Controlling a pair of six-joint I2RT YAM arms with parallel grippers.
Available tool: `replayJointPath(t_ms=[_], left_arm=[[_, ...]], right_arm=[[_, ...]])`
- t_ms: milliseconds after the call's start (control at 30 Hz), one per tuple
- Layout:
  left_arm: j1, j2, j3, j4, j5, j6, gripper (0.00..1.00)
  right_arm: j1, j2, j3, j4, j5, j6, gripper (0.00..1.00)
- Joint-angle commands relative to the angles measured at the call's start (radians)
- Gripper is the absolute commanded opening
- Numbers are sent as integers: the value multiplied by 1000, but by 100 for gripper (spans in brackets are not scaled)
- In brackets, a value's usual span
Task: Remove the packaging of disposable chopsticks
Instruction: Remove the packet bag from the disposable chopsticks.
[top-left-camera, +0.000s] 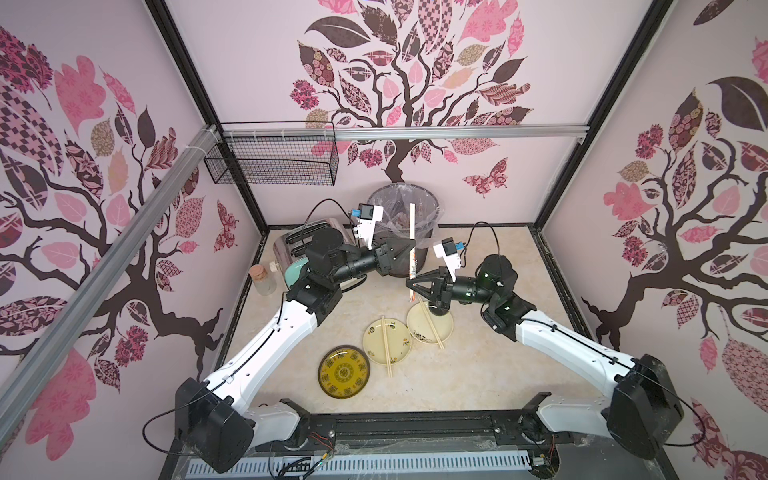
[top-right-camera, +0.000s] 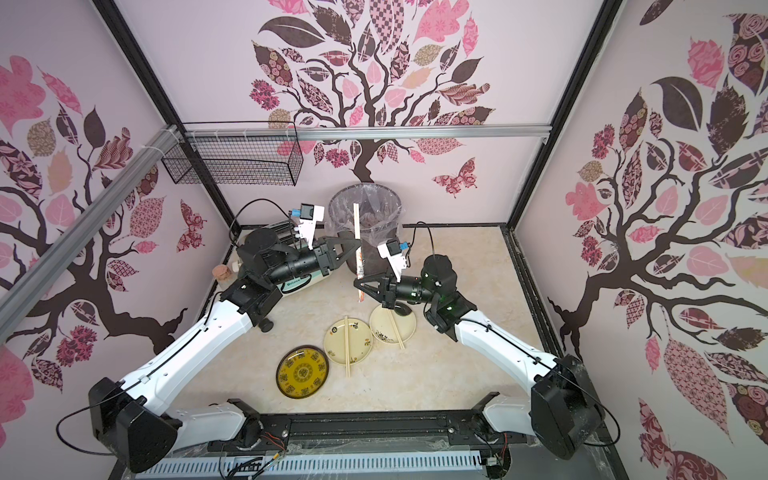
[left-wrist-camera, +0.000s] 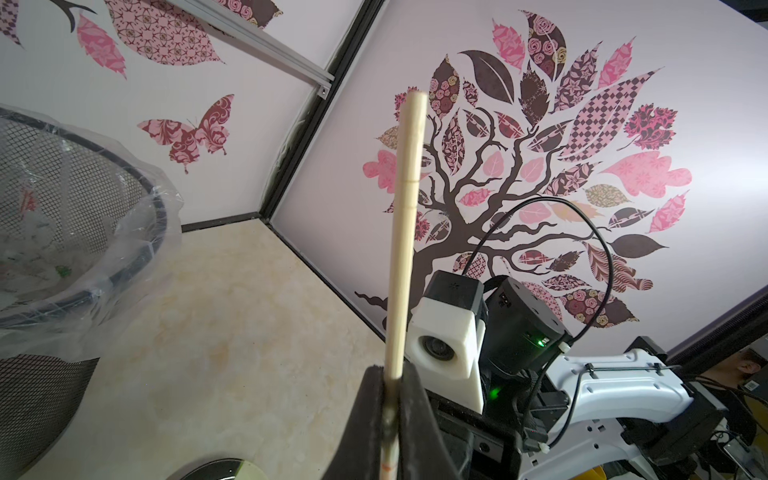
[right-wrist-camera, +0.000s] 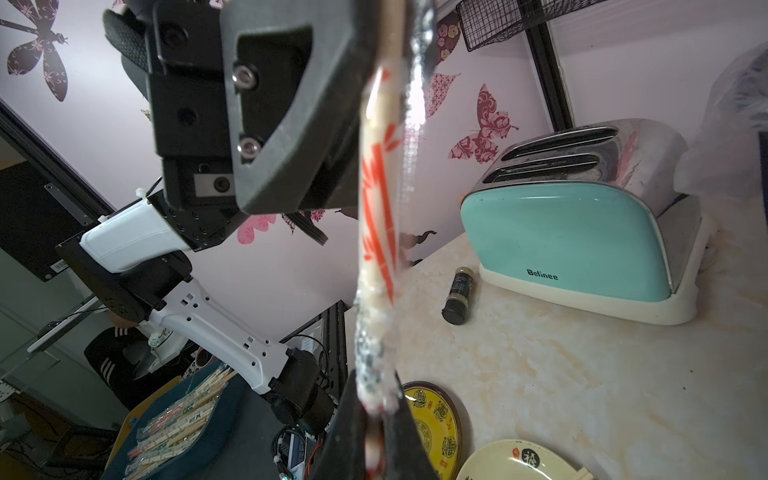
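The bench (top-left-camera: 478, 374) carried a lined mesh bin (top-left-camera: 386, 199) at its back, and everything else is best placed from that bin. Just in front of it the two arms met. The left claw (top-left-camera: 406, 250) was clamped on a pair of chopsticks (top-left-camera: 412, 220) that stood upright against the bin's front, their bare upper half rising to its rim. Below it and a little further from the bin, the right claw (top-left-camera: 412, 286) was pinched shut on the lower part of the sleeve (top-left-camera: 412, 270) with its orange-red print.

Further out from the bin lay three plates. The near cream plate (top-left-camera: 444, 328) and the second cream plate (top-left-camera: 374, 345) each had an unwrapped pair across it. The yellow plate (top-left-camera: 344, 372), furthest out, had nothing on it (presumably the place for this pair).

The step in hand looked like stripping the last pair, with the wood half out already. The next move called for the claws to draw apart along the line of the sticks, with the left holding firm while the right dragged the sleeve down and off.

The clear plastic made the sleeve's upper edge hard to find. In the left wrist view a trace of red print showed between the fingers (left-wrist-camera: 365, 415), so the left claw may have been gripping plastic as well as wood. The sticks' lower end showed below the right claw.
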Motion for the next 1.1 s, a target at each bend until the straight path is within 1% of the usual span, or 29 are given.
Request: replayJointPath(t_ms=[0,433,500,600,733,800,833,867,933,967,1067], left_arm=[[-22,-18,-58,-29,26,-22,12],[-71,-74,-229,-28,8,-45,13],[-82,-85,-257,10,7,-49,13],[-91,-103,-288,19,-8,-54,15],[-91,-146,-297,9,-57,-40,16],[-88,-166,-272,-12,-100,-11,16],[-83,-173,-254,-55,-109,4,17],[-74,-176,-232,-73,-115,16,19],[-49,-174,-192,-83,-104,26,28],[-35,-172,-171,-86,-90,26,35],[5,-155,-121,-80,-42,29,45]], right_arm=[[-5,1,85,59,30,-27,0],[-7,41,177,69,34,-23,0],[-7,44,184,69,36,-20,0],[-5,45,186,71,36,-20,0],[-6,42,167,64,23,-24,0],[-5,34,137,69,7,-27,0],[-5,29,119,70,0,-25,0],[-5,25,100,70,-9,-24,0],[-3,15,61,74,-17,-19,0],[-1,9,40,74,-17,-19,0],[4,-8,-3,67,-17,-22,0]])
